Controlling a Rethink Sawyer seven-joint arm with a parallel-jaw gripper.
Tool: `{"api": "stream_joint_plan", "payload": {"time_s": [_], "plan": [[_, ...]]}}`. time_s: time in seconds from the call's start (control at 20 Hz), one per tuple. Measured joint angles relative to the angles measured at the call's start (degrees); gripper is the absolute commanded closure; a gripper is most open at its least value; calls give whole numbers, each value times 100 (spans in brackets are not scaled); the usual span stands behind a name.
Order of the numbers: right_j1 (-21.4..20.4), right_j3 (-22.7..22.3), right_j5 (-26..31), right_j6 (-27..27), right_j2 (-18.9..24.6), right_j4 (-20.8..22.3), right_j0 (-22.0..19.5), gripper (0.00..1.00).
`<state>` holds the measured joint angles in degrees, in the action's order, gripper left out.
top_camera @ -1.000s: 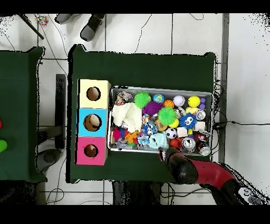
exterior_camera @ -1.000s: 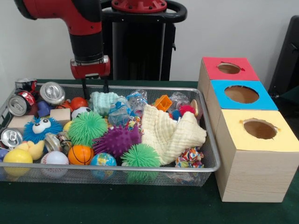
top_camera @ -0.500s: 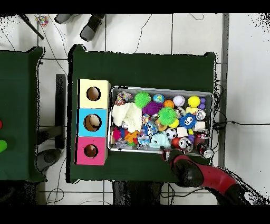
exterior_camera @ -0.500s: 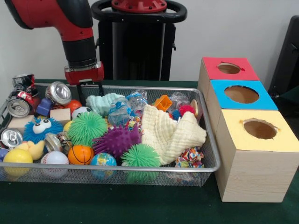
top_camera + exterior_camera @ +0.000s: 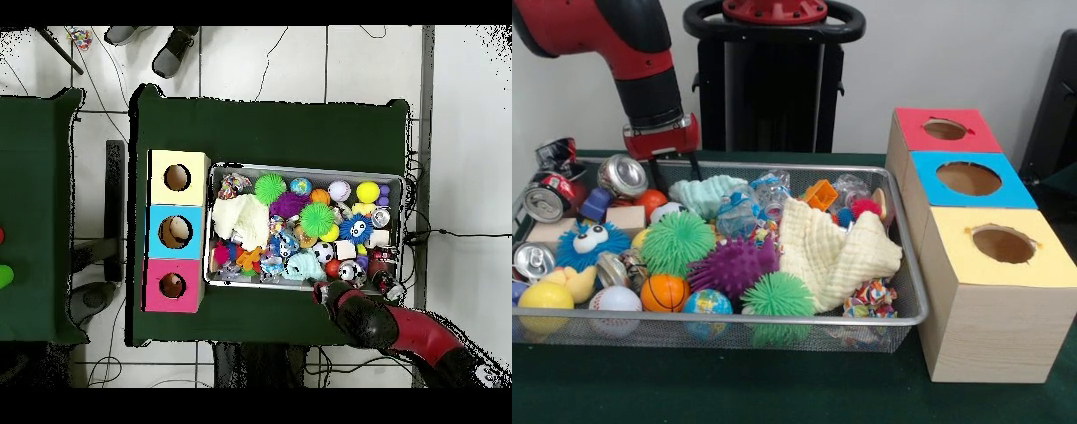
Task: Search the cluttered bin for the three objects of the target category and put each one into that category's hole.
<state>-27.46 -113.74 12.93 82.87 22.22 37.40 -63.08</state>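
Red-and-black, our arm's jaws hang empty and parted at the silver wire-mesh bin's far rim, just beside a crushed silver can.

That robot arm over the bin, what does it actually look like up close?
It is a thick, rounded red arm that runs into a black cylindrical wrist section. Below that sits a red block-shaped collar, and two thin dark prongs form the claw. From overhead, the same arm shows red with a black end.
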Motion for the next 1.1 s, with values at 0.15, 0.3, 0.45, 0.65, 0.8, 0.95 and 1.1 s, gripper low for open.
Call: {"api": "stream_joint_plan", "payload": {"time_s": [0.15, 0.3, 0.45, 0.65, 0.8, 0.95, 1.1], "plan": [[3, 65, 254, 0, 98, 4, -37, 0], [2, 138, 496, 0, 166, 2, -49, 0], [-1, 166, 587, 0, 188, 2, -48, 0], [-97, 163, 667, 0, 186, 12, 4, 0], [-308, 113, 766, -1, 179, 8, 103, 0], [-730, -26, 855, -1, 152, -88, 326, 0], [-1248, -248, 887, -1, 145, -310, 580, 0]]}}
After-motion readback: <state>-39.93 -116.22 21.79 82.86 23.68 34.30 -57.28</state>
